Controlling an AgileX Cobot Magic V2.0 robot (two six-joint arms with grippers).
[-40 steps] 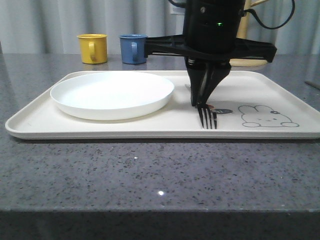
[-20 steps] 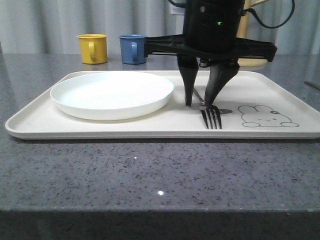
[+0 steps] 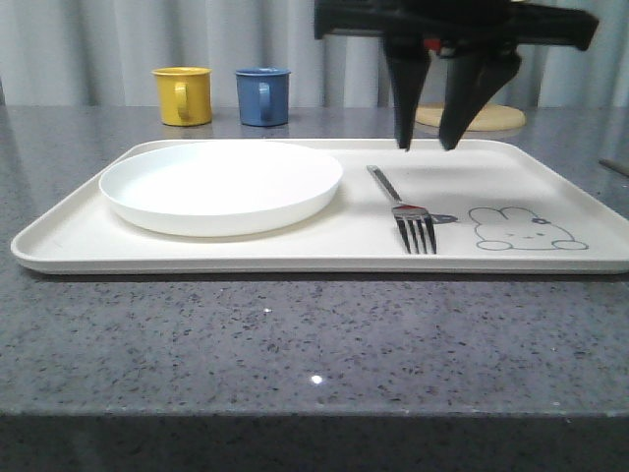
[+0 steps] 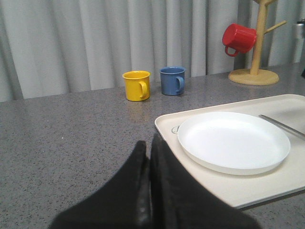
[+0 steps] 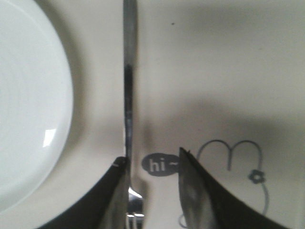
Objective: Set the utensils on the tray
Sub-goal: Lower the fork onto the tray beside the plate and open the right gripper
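Front view: we note the fork (image 3: 404,209) lying flat on the tray (image 3: 79,241) beside the plate (image 3: 221,185), right gripper (image 3: 429,146) spread and empty above the handle, left gripper (image 4: 148,157) pressed together over the counter (image 4: 71,129); any low sideways pass risks knocking the fork askew.

Backdrop: pale grey pleated curtain (image 3: 98,44) hung across the far side | Surface: speckled dark grey stone countertop (image 3: 295,344) ran to the near edge | Light: soft, even
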